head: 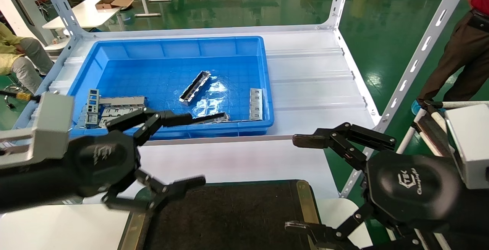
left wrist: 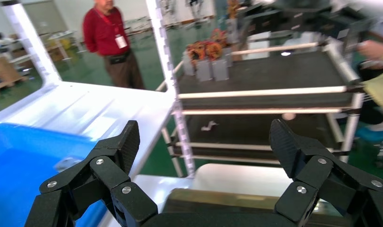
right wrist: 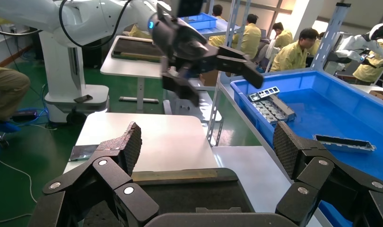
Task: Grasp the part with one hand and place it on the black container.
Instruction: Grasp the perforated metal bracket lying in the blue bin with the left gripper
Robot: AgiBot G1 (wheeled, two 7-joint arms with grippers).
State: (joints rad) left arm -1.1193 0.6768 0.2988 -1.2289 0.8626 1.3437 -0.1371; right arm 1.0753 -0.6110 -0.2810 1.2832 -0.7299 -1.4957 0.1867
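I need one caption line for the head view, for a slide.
Both grippers, left and right, open to either side of the black container; the part lies in the blue bin.

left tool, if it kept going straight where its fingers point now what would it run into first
Probably nothing nearby: the open left tool points toward the right tool, though depth is unclear.

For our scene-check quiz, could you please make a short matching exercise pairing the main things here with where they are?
Things:
1. part
2. black container
3. left hand
4. right hand

Places:
A. open, beyond the table's right edge
B. lying on the blue bin floor
C. nearest the robot, nothing in it
D. open, over the bin's near rim

Pairs: 1-B, 2-C, 3-D, 4-A
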